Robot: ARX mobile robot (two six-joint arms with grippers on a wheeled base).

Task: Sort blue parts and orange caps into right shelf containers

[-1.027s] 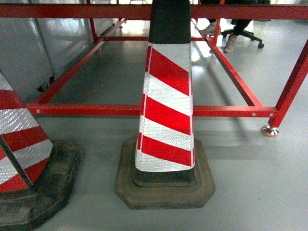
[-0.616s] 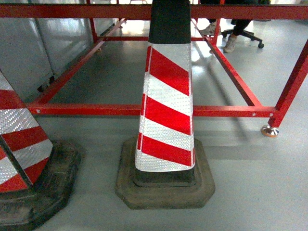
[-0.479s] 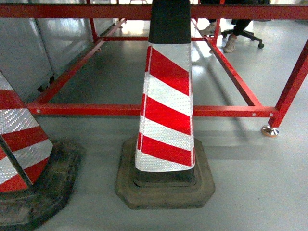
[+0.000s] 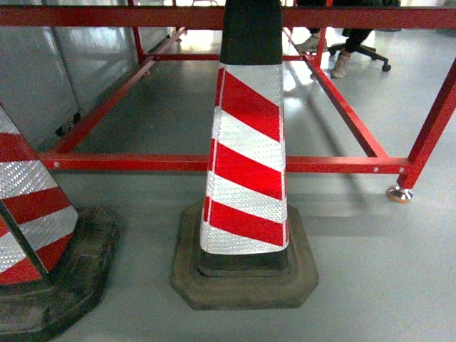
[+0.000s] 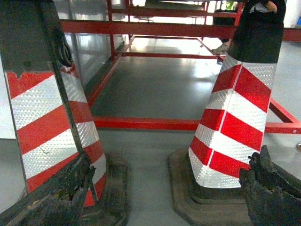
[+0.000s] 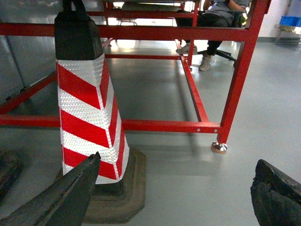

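Observation:
No blue parts, orange caps or right shelf containers show in any view. My left gripper [image 5: 164, 200] is open low over the grey floor. Its worn black fingers [image 5: 59, 193] stand wide apart, one in front of each of two striped cones, with nothing between them. My right gripper [image 6: 171, 200] is also open and empty, with one finger [image 6: 61, 200] in front of a cone's base and the other at the right edge. Neither gripper appears in the head view.
A red-and-white striped traffic cone [image 4: 246, 157] on a black rubber base stands straight ahead, and a second cone [image 4: 32, 214] is at the left. Behind them runs a red steel frame [image 4: 214, 162] with a footed leg [image 4: 399, 192]. A seated person's legs [image 6: 207, 44] are far back.

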